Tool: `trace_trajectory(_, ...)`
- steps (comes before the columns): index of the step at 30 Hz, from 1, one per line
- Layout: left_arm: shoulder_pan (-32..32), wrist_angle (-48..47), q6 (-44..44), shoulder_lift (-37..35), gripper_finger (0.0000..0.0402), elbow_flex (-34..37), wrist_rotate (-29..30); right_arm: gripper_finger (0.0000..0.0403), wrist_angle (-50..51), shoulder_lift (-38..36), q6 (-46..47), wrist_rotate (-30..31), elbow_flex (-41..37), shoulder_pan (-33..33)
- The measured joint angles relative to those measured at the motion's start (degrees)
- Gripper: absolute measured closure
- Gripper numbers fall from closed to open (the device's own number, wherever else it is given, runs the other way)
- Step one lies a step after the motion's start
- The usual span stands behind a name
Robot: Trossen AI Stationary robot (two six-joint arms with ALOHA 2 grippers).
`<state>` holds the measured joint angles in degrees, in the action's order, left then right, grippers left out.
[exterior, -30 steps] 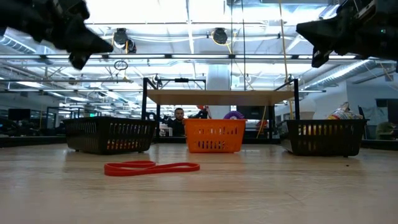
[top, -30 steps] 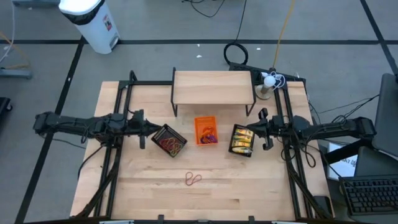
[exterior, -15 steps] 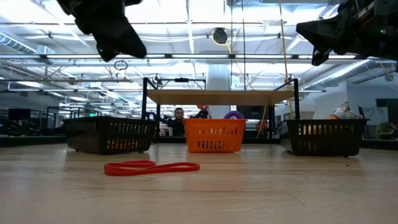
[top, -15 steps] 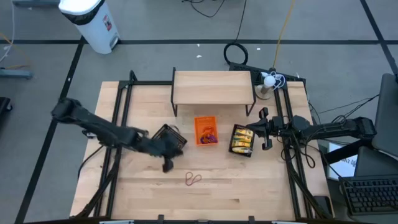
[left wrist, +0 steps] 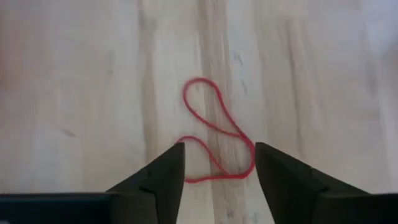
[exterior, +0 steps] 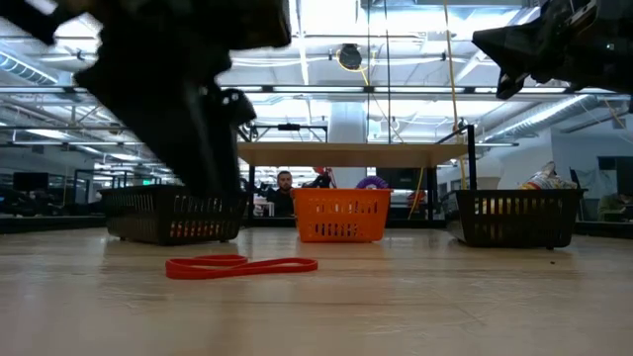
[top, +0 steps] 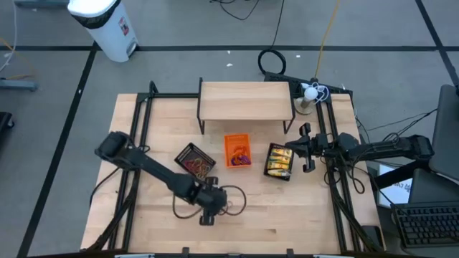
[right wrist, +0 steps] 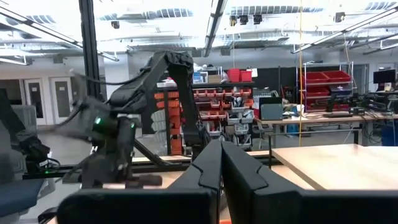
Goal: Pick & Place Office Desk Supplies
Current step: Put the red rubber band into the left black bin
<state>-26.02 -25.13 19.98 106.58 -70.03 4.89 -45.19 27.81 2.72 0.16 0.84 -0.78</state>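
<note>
The red band (exterior: 240,265) lay loose on the table (top: 287,215), front of the orange tray (top: 237,150) and well apart from it, folded into a twisted loop. In the low view it lay flat with its long axis running across the table. In the left wrist view it (left wrist: 214,134) sat just ahead of the fingers (left wrist: 165,177), part of the loop between the two tips and the rest running out beyond them.

The left gripper (top: 210,208) was right over the band, front-left of the orange tray, fingers spread apart and nothing held. The right gripper (top: 303,150) waited to the right of the orange tray, beside the right mesh tray (top: 279,161), fingers together and empty. The left arm was clearly the nearer one, so the pick looked like its job; a straight drop and close should catch a strand, though a thin flat band could slip under the tips.

Containers: the orange tray held small coloured rings, purple and orange among them. The left mesh tray (top: 195,162), left of the orange tray, held red-brown and tan bands. The right mesh tray held yellow packets. The loose band likely belonged in the left mesh tray.
</note>
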Motion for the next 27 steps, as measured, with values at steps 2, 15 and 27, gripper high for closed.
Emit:
trace_trajectory(2, -0.19, -0.74, -1.45, 2.16, 0.0201, -0.71, -0.15, 0.0399, 0.07, 0.0, 0.05, 0.0, 0.0, 0.0)
trace_trajectory(15, -1.22, -1.96, 2.65, 7.88, 0.0199, -1.08, 1.41, 0.0399, 0.46, 0.0, 1.07, 0.01, -0.04, 0.0)
trace_trajectory(27, -1.24, -0.99, 4.57, 9.08, 0.0374, -0.95, 3.47, 0.0399, 0.45, 0.0, 1.05, -0.12, -0.04, 0.0)
